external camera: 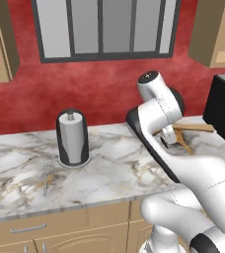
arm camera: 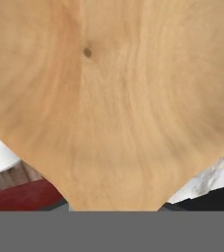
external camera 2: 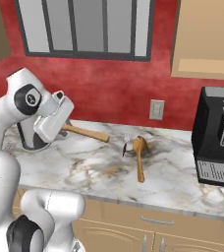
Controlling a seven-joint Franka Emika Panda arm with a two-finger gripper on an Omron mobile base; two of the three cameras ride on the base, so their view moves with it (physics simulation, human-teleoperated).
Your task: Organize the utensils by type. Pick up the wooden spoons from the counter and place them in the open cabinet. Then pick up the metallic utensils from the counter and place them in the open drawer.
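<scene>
Pincer (external camera 2: 60, 129) pinching first wooden spoon (external camera 2: 84, 133), lifted above surface (external camera 2: 84, 170). Second spoon (external camera 2: 139, 157) lies mid-surface near fork. Next: carry up into open cabinet (external camera 2: 207, 39), release.

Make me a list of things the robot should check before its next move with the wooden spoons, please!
1. Gripper closed on the held spoon: ok. Wood sits right against the hand camera, and the handle sticks out from the gripper.
2. Held spoon lifted off the counter: cannot tell.
3. Second wooden spoon out of the way: ok. It lies on the counter, apart from the gripper.
4. Fork out of the way: ok. It lies past the paper towel holder, away from the arm.
5. Wall cabinet open and ready: cannot tell.
</scene>
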